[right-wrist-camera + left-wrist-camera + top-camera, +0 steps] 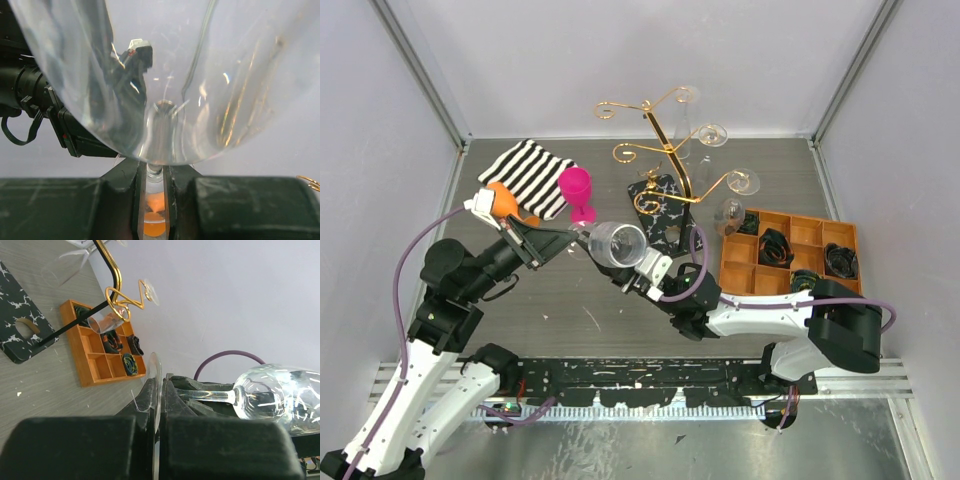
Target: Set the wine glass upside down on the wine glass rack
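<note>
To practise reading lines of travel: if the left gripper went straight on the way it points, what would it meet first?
Most likely the right gripper, clamped on the stem of the wine glass just ahead of the left gripper; depth is hard to judge.

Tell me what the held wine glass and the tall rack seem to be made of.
Wine glass: probably clear glass, see-through with sharp glints, though plastic is possible. Wine glass rack: shiny gold-coloured metal wire on a black white-veined base, marble or imitation.

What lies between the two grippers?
The wine glass stem: the left gripper pinches its foot, the right gripper clamps just under the bowl. Left wrist view shows it.
</note>
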Motion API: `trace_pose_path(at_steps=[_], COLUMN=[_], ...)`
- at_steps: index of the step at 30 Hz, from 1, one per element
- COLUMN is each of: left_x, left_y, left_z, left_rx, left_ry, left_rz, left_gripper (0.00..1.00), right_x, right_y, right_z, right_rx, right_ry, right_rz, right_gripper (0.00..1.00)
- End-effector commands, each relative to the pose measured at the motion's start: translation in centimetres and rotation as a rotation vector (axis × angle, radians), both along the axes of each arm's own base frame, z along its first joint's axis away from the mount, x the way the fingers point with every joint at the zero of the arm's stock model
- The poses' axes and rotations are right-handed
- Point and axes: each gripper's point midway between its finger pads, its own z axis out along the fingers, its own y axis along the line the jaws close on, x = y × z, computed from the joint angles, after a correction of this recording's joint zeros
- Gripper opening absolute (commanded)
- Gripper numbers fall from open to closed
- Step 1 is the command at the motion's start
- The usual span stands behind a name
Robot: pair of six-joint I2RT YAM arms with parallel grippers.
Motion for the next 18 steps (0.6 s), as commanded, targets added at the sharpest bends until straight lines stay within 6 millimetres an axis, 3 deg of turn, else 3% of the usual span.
trace_pose_path(at_steps=[1,3,8,12,18], left_x=[-0.6,-0.7,-1.0,-1.2,-1.7], left_y=[-0.4,-0.3,0.2,0.3,0.7], left_z=[0.1,0.5,1.4,2.0,2.9], left_rx=[-0.002,0.003,0.018,0.013,0.005], left_ry=[0.008,-0.011,-0.061,-0.076,-0.111], left_rz=[-0.035,-0.029,-0.014,-0.011,-0.002], left_gripper=[0.00,0.00,0.00,0.00,0.00], right_x=[-0.6,-0.6,-0.4,-0.4,-0.4], right_y=[-0.4,-0.5,-0.8,-1.1,-1.5], right_z=[2.9,2.9,2.3,1.8,0.3], right_rx=[0.073,0.073,0.067,0.061,0.034], right_ry=[-0.055,-0.050,-0.027,-0.014,0.017], right_rz=[0.004,0.003,-0.006,-0.006,-0.002], right_gripper=[0.01,0.05,0.32,0.46,0.57])
